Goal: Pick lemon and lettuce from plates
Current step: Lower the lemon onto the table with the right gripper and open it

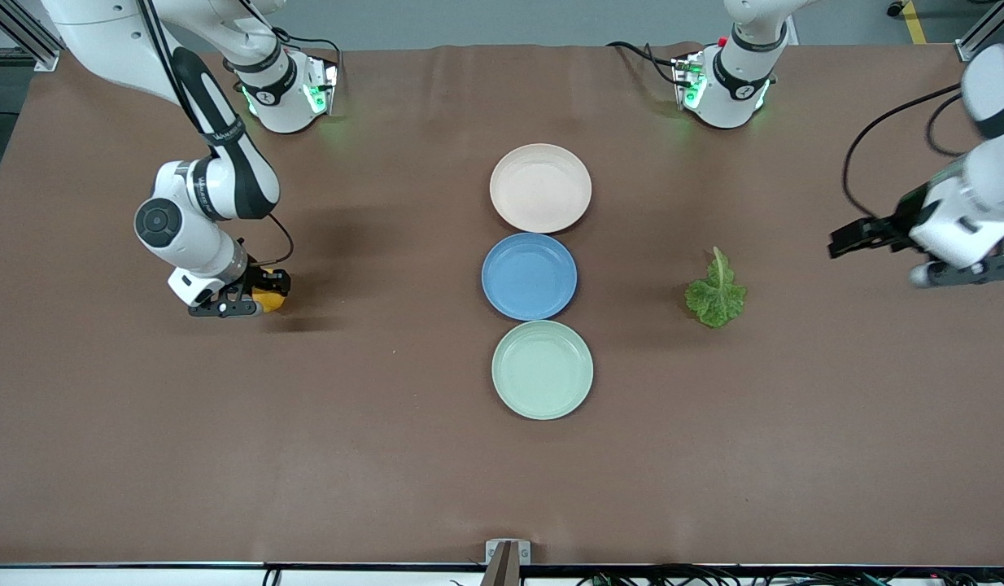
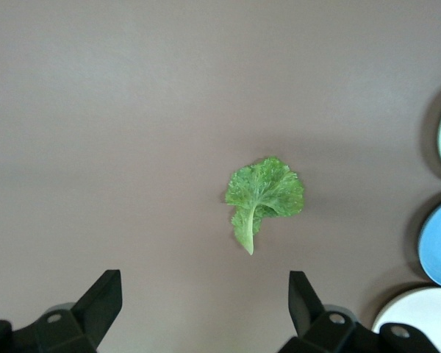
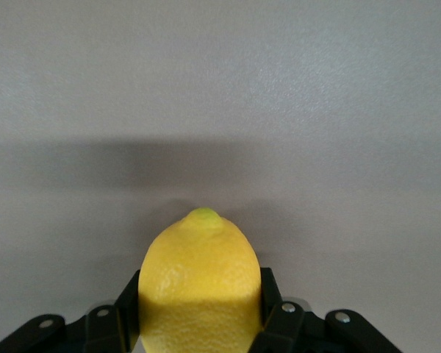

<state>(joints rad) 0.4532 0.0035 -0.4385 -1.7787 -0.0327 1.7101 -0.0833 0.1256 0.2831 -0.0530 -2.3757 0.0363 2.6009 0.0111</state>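
counter (image 1: 388,456) | three plates in a row, blue plate (image 1: 529,276) between beige plate (image 1: 540,187) and green plate (image 1: 542,369), all bare | lettuce (image 1: 716,294) flat on counter toward left arm's end from blue plate, stem pointing at the bases | lemon (image 1: 268,299) toward right arm's end, nub pointing outward from claw | right claw (image 1: 240,303) clamped on lemon | left claw (image 2: 206,305) spread wide, holding nothing

Right tool (image 1: 254,299) clamped low — left tool (image 1: 917,256) raised, fingers spread.
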